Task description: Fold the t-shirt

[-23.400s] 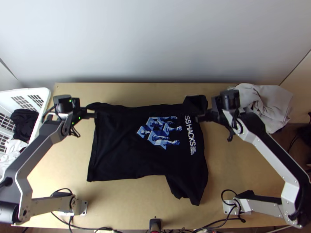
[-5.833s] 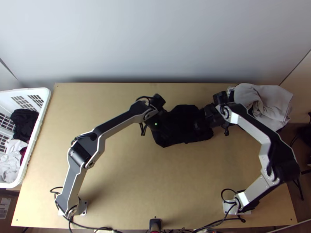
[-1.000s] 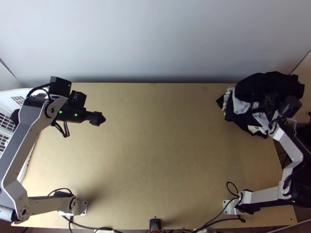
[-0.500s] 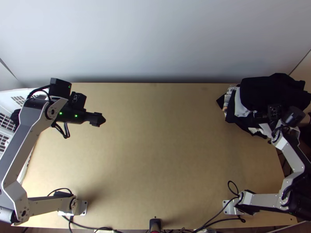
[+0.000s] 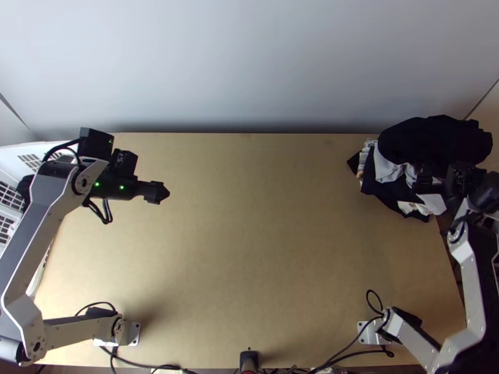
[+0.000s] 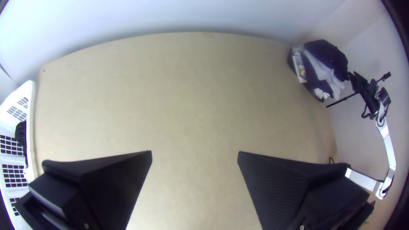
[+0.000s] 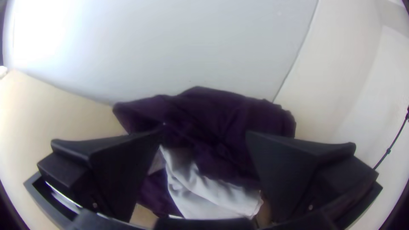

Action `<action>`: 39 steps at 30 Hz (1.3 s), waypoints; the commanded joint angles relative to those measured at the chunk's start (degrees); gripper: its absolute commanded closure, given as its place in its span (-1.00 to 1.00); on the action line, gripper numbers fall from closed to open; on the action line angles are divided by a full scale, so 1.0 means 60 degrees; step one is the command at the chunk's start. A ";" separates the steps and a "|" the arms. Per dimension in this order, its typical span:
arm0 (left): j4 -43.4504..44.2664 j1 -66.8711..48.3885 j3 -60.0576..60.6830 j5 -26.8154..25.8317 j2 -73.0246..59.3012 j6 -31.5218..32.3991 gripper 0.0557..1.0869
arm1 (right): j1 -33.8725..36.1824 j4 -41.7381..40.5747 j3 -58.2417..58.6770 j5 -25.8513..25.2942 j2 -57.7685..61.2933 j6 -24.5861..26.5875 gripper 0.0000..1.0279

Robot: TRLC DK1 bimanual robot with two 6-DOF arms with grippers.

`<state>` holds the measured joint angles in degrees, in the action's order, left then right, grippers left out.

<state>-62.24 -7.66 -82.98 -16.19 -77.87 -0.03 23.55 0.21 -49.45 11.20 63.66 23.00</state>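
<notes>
The black t-shirt (image 5: pixel 421 138) lies as a loosely folded bundle on top of the clothes pile at the table's back right corner; its print is hidden. My left gripper (image 5: pixel 158 192) is far from it, over the table's left part. At the pile's near right side is my right gripper (image 5: pixel 441 177). The left wrist view shows the left gripper (image 6: pixel 194 152) open over bare wood, with the t-shirt (image 6: pixel 328 54) far off. In the right wrist view the right gripper (image 7: pixel 204 133) stands open, nothing pinched, the dark t-shirt (image 7: pixel 221 111) beyond and between its fingers.
Under the t-shirt are a light grey cloth (image 5: pixel 387 169) and other dark clothes (image 5: pixel 387 193). A white basket (image 6: pixel 30 127) with clothes stands at the table's left edge, partly behind the left arm. Bare wood (image 5: pixel 262 237) stretches between the arms.
The t-shirt, spread out at first and later a small bundle mid-table, is now on the pile. Lately it has shifted slightly left, and the right arm has swung outward. The left arm has withdrawn left and stays still.
</notes>
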 commanded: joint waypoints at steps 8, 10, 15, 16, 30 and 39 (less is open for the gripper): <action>0.1730 -0.0071 0.1686 0.1335 0.2050 0.0357 -0.90 | -0.3808 0.1723 0.1299 -0.1398 -0.3930 -0.1461 -0.92; 0.2111 -0.0071 0.2228 0.1701 0.2563 0.0386 -0.90 | -0.4174 0.1650 0.1650 -0.1589 -0.4355 -0.1461 -0.92; 0.2873 -0.0056 0.3679 0.2815 0.3910 0.0401 -0.90 | -0.4716 0.1606 0.2456 -0.1662 -0.5497 -0.1417 -0.92; 0.2990 -0.0056 0.4001 0.3108 0.4203 0.0401 -0.90 | -0.4731 0.1562 0.2602 -0.1647 -0.5717 -0.1417 -0.92; 0.4455 -0.0173 0.8762 0.4558 0.9828 -0.0317 -0.90 | -0.6240 0.3422 0.5986 -0.1662 -1.0668 -0.0392 -0.92; 0.5422 0.0164 1.0124 0.4602 1.1601 -0.0668 -0.90 | -0.5771 0.1328 0.6982 -0.2277 -1.0654 -0.2062 -0.92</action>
<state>-33.54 -7.60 -30.37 10.79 -17.58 -2.07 -12.56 15.57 -13.54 0.75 2.35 17.21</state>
